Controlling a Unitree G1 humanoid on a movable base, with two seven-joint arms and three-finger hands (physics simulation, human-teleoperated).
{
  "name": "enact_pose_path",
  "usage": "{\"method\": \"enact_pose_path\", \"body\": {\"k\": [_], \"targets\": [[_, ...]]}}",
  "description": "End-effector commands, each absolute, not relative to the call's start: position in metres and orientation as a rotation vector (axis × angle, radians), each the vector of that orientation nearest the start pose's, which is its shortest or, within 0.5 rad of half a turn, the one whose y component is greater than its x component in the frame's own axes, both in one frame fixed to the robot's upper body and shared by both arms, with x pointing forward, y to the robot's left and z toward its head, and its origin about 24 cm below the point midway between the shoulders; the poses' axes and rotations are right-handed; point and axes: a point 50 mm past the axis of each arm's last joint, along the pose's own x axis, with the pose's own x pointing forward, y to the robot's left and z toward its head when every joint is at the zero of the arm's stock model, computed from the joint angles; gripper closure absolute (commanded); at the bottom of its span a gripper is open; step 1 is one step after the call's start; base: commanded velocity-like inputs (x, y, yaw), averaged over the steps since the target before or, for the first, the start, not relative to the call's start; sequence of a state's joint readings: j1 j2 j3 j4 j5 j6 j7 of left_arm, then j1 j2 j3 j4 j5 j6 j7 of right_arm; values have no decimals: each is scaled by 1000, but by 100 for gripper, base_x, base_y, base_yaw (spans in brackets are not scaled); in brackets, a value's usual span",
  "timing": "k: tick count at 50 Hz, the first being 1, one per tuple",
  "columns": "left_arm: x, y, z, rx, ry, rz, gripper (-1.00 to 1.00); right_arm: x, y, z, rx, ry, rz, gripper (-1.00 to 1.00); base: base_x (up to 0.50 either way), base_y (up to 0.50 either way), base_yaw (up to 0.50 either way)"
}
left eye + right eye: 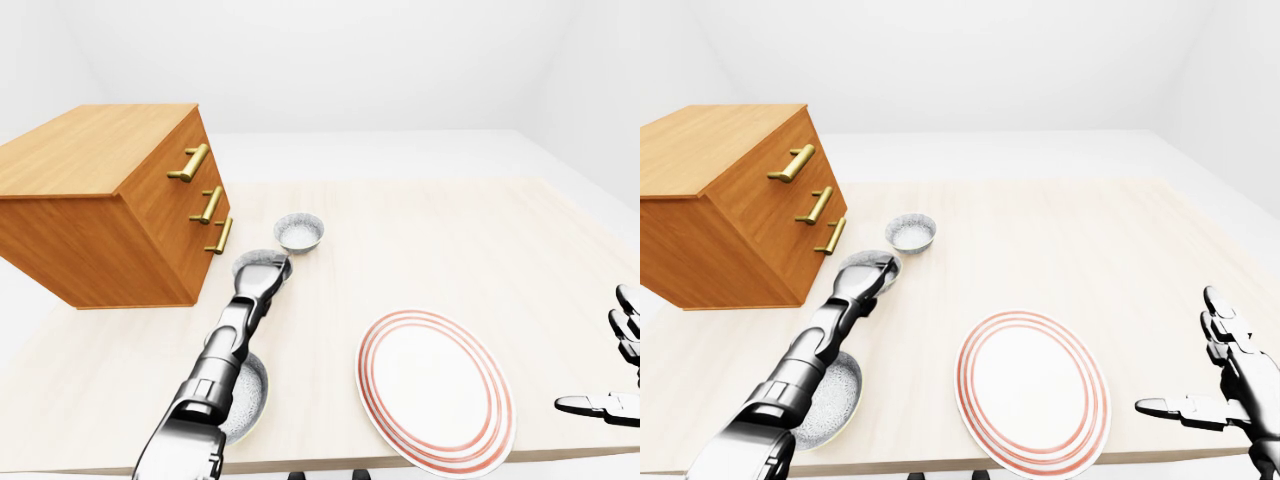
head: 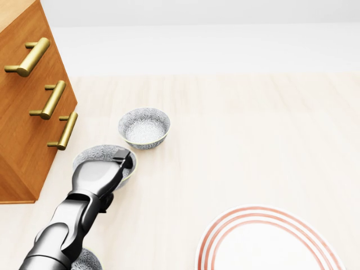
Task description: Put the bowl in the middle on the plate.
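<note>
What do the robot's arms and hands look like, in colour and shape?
The left arm is glossy silver-grey metal in rounded segments with darker joints. The left hand is a grey block with short dark fingers. The right hand is pale grey with dark-edged, segmented fingers. No cables or markings show.

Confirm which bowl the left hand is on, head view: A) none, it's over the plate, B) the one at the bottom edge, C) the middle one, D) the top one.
C: the left hand sits on the middle bowl with its fingers curled over the rim, while the top bowl stands free and the bottom bowl lies beneath the forearm.
</note>
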State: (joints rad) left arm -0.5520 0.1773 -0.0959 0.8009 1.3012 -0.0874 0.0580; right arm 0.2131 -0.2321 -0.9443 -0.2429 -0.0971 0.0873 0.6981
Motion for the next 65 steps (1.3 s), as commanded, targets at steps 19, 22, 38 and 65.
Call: {"method": "enact_pose_path", "body": {"k": [19,22,38,65], "targets": [[337,144,14,1522,71,-321,100,127,-361,97,-422,159,-273,-100,0,0,0],[337,144,14,1522,71,-321,100,127,-361,97,-422,159,-273,-100,0,0,0],[326,140,40,1450,3,-293,100,127,-360,98,-427,157,-271,-100,0,0,0],[310,121,76,1351,-159,-242,100,127,-359,100,-436,153,-270,-100,0,0,0]]}}
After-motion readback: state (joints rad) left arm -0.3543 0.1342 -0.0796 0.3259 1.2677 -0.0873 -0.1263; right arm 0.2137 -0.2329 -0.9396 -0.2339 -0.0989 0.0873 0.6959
